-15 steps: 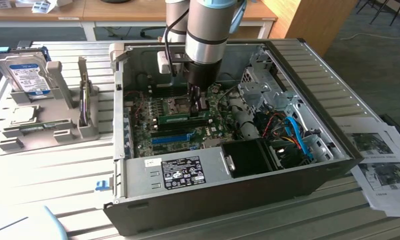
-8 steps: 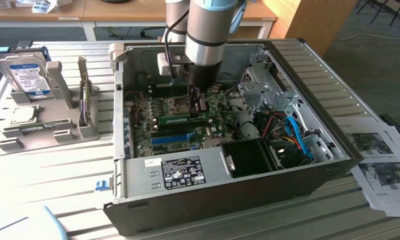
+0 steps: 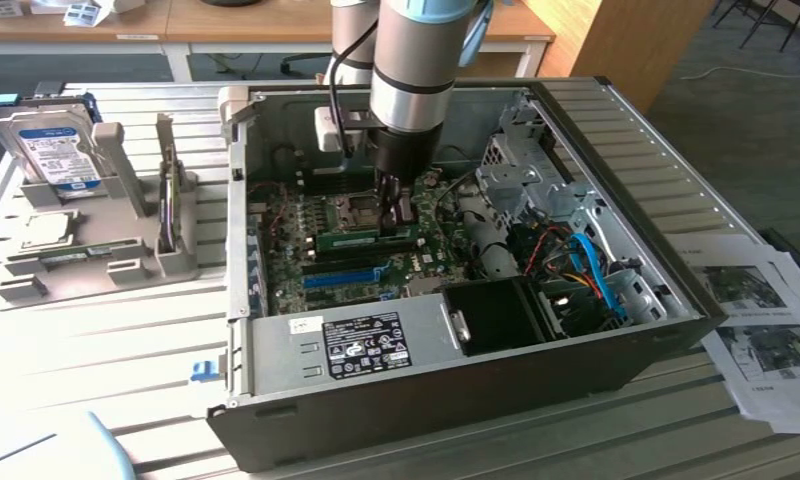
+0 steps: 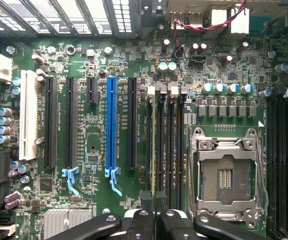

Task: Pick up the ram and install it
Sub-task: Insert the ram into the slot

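Closest to my wrist camera were the black fingers [image 4: 148, 202] of my own gripper [image 4: 155, 202], pressed almost together with only a sliver between them. They pinched the top edge of the ram [image 3: 351, 238], the long thin green circuit-board stick, which stood on edge along the row of black memory slots [image 4: 166, 140] on the green motherboard [image 4: 91, 150]. I could not tell whether it was fully seated.

In the exterior view the gripper [image 3: 402, 222] hung straight down inside the open dark-grey computer case [image 3: 614, 130], with its tips at board level. Just beside my fingers on one side sat the silver-framed CPU socket [image 4: 225, 175]. On the other side, a little farther off, ran the long blue plastic expansion slot [image 4: 111, 127]. The silver hard drive [image 3: 56, 150] with its blue-white label stood well apart from the tool, outside the case on a grey stand [image 3: 120, 215].
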Available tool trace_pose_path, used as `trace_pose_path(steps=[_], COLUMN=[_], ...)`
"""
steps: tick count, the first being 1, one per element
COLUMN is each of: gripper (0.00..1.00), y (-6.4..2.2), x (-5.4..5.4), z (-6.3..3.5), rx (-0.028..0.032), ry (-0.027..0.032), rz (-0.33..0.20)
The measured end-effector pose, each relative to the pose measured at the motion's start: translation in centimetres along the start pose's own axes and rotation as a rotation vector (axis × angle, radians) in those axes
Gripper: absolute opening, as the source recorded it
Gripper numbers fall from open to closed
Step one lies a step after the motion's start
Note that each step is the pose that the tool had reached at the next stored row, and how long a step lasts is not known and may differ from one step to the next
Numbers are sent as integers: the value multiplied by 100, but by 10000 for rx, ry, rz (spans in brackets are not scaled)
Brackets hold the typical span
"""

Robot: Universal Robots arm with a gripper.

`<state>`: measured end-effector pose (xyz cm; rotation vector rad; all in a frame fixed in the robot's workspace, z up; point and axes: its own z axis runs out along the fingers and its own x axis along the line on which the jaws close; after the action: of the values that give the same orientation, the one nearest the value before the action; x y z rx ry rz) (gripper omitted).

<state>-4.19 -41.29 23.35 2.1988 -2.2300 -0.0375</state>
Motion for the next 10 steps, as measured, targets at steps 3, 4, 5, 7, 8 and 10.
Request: trace_pose_path(steps=[3,4,5,7,8,10], gripper=[11,11,11,11,11,11], y=[0,0,0,0,0,0], x=[0,0,0,0,0,0], z=[0,0,0,0,0,0], rx=[0,0,-1,0,0,-1], ry=[1,1,1,1,1,2], rz=[-18,-25,-31,-44,-52,-64])
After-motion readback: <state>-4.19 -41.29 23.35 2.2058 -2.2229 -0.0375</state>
